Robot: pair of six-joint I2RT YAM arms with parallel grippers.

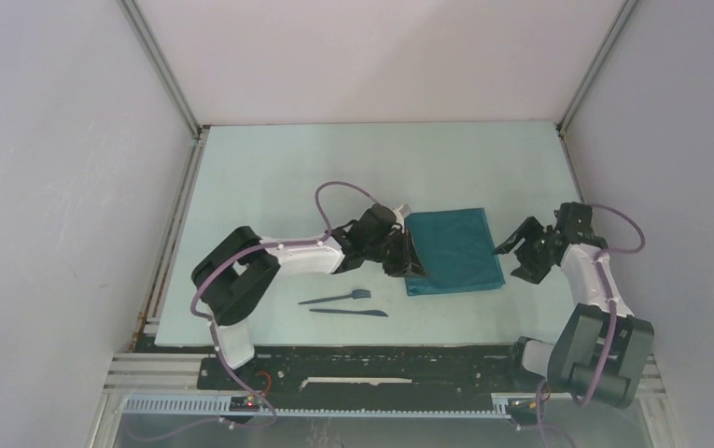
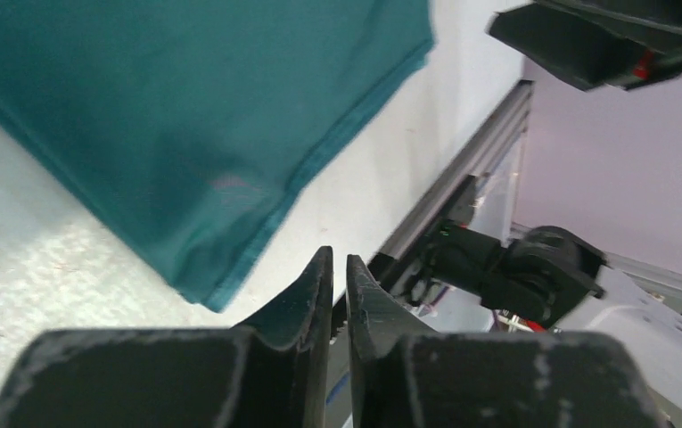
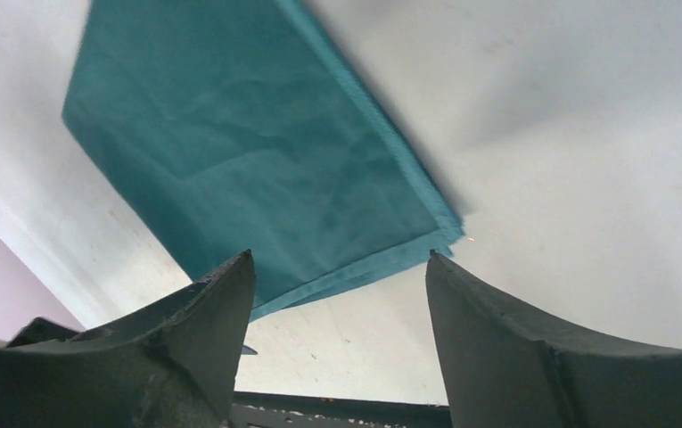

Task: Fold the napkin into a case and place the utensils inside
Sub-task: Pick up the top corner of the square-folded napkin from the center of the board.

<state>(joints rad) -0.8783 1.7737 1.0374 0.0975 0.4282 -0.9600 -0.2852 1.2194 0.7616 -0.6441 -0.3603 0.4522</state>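
The napkin point(image 1: 454, 249) lay folded as one teal rectangle right of the table's point(image 1: 269, 187) middle, apparently in layers, though blur left us unsure. Only the overhead view showed us the two utensils point(image 1: 339, 299): one fork-like piece point(image 1: 360, 294) and one knife point(image 1: 349, 312), side by side toward the near edge, left of the napkin's near-left corner. The left wrist view alone showed the left gripper point(image 2: 339, 259) nearly closed on nothing beside a cloth corner. The right wrist view showed the right gripper point(image 3: 340, 259) spread wide and empty over a hemmed corner.
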